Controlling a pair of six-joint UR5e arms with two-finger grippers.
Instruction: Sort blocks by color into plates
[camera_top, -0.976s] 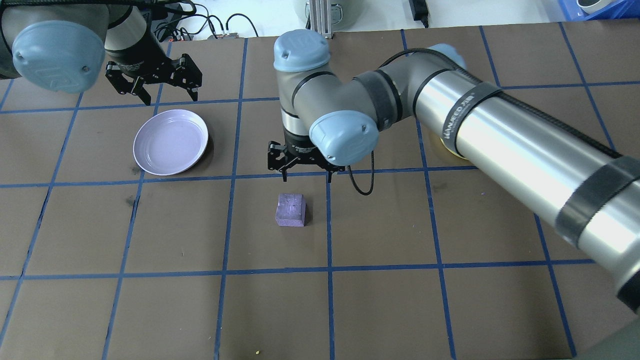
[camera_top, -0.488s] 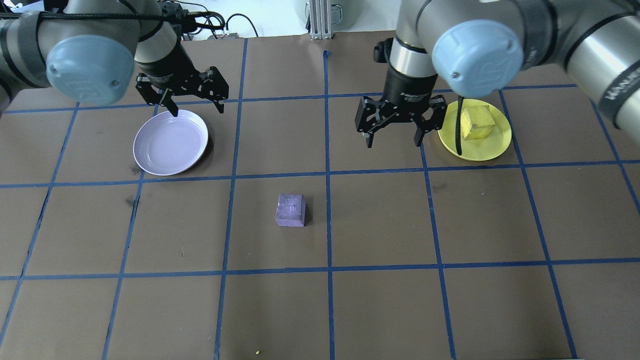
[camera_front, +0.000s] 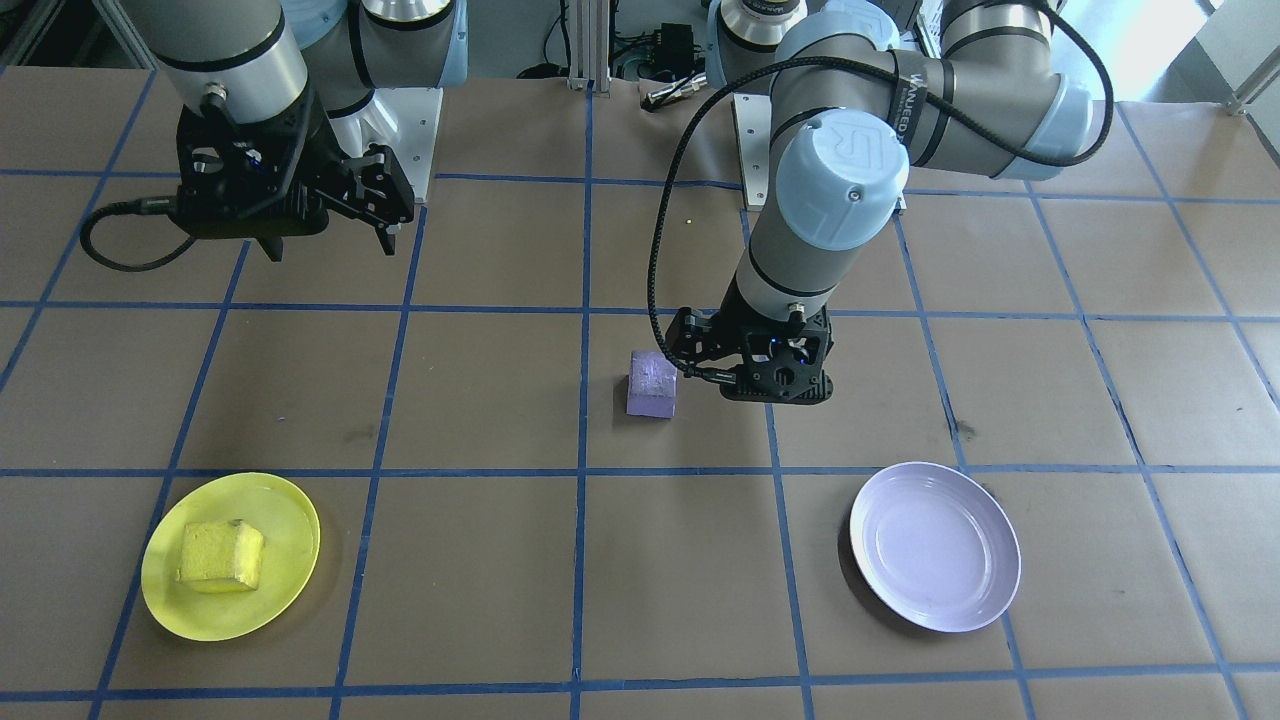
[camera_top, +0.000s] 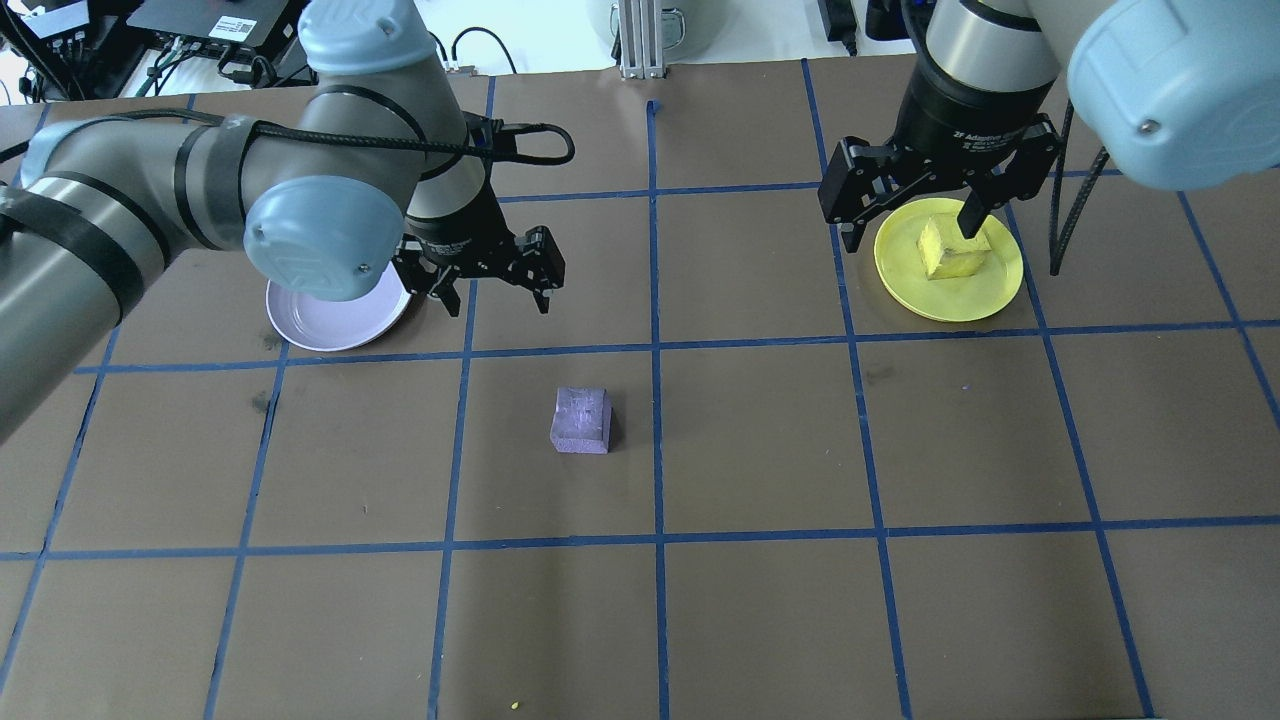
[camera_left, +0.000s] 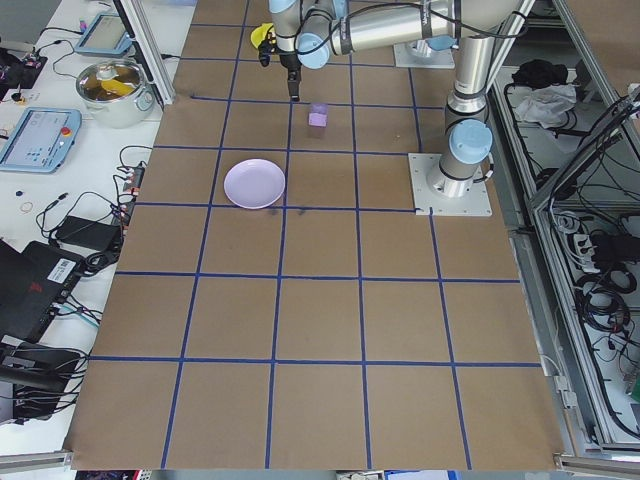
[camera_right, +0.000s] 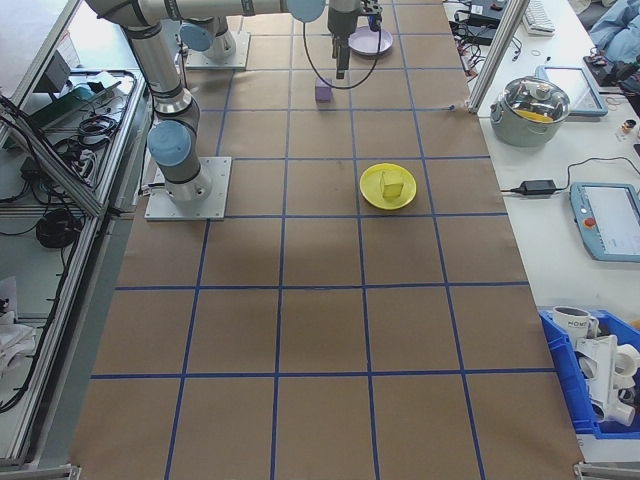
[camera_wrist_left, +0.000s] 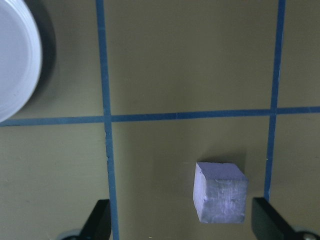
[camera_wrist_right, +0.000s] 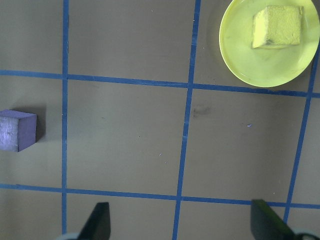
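The purple block (camera_top: 580, 420) sits alone on the brown table, near the middle. My left gripper (camera_top: 490, 290) hovers open, up and to the left of it, beside the lavender plate (camera_top: 320, 325), which my arm partly covers. In the left wrist view the purple block (camera_wrist_left: 220, 192) lies between the open fingers (camera_wrist_left: 97, 222), nearer the right one, with the table far below. The yellow block (camera_top: 950, 250) rests in the yellow plate (camera_top: 940, 300). My right gripper (camera_top: 910, 230) hangs open to the left of that plate, holding nothing. The front view shows the lavender plate (camera_front: 935, 545) empty.
Blue tape lines (camera_top: 655, 345) divide the brown table into squares. Cables and an aluminium post (camera_top: 640, 40) sit beyond the far edge. A pot (camera_right: 540, 100) and a tablet (camera_right: 610, 215) stand on the side bench past the table's far side.
My left gripper moved from the lavender plate's far rim toward the purple block. My right gripper drew right and back to hang left of the yellow plate. Both stayed open; the blocks did not move.
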